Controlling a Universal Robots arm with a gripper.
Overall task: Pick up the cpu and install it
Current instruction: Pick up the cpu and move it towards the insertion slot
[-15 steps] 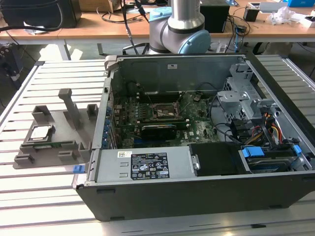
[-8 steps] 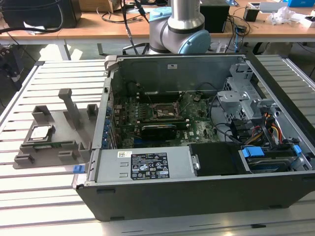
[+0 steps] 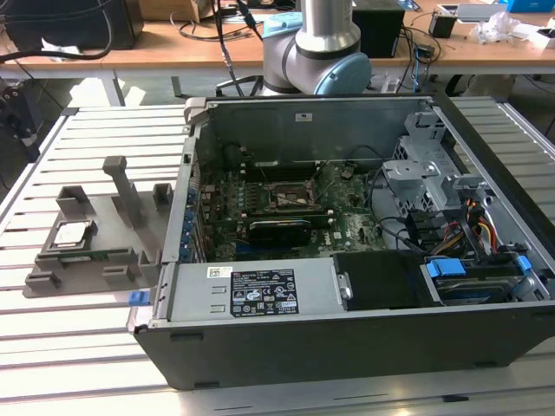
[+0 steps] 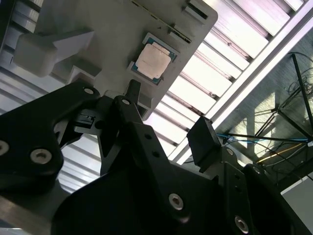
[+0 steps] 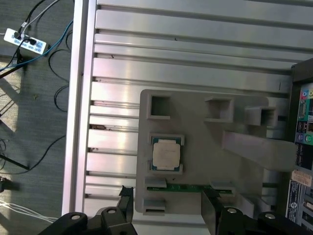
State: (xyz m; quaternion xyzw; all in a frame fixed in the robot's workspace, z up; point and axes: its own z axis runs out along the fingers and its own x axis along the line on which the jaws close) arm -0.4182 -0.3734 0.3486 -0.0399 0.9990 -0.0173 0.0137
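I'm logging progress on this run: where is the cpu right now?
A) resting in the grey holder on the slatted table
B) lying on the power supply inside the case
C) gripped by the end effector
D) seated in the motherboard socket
A: in the first wrist view the cpu lies in a recess of the grey holder, and the end effector is open and holds nothing.

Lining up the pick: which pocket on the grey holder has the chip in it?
The cornered pocket beside the green strip holds the cpu; the other square pockets look empty.
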